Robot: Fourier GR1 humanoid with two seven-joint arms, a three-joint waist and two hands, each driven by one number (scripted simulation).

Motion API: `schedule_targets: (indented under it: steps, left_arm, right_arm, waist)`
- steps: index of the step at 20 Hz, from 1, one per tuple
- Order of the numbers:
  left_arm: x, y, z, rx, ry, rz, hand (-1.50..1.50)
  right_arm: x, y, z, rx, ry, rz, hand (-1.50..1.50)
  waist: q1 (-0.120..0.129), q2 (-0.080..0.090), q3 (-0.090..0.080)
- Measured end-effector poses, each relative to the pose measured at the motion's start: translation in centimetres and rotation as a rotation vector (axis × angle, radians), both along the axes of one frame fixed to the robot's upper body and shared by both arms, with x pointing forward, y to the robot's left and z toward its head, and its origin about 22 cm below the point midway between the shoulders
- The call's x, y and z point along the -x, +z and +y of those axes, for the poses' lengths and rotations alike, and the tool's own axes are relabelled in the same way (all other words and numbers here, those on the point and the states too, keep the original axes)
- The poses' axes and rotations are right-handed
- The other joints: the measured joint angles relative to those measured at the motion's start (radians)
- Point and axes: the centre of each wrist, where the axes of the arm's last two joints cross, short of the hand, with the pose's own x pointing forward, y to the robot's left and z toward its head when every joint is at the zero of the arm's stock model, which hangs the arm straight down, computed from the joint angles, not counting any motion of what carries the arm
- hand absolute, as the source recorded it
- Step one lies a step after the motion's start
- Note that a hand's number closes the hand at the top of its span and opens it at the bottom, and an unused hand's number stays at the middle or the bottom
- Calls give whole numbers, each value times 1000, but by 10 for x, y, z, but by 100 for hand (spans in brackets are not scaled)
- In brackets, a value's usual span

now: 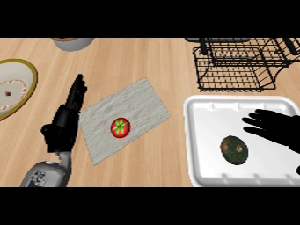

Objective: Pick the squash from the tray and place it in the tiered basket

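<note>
Just beside the round, mottled dark-green squash on the white moulded tray, the right robot hand, spread, empty.

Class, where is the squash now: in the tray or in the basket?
In the tray. The squash lies on the white tray, beside the open right hand.

Bright even light, soft faint shadows, no glare

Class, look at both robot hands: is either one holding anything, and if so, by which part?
Nothing is held. The right hand hovers open over the tray, apart from the squash; the left hand rests open.
</note>
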Motion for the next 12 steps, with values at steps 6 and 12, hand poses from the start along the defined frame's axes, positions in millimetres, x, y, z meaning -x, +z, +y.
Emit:
schedule_targets:
  steps: [6, 12]
  left_arm:
    - [0, -4, -1, 3, 2, -2, 0]
    - [3, -3, 1, 5, -3, 7, 0]
  right_arm:
    - [1, -7, 15, 1, 20, 15, -150]
    - [-3, -15, 21, 11, 16, 37, -150]
  waist:
    - [-3, -1, 0]
    - [-1, -1, 0]
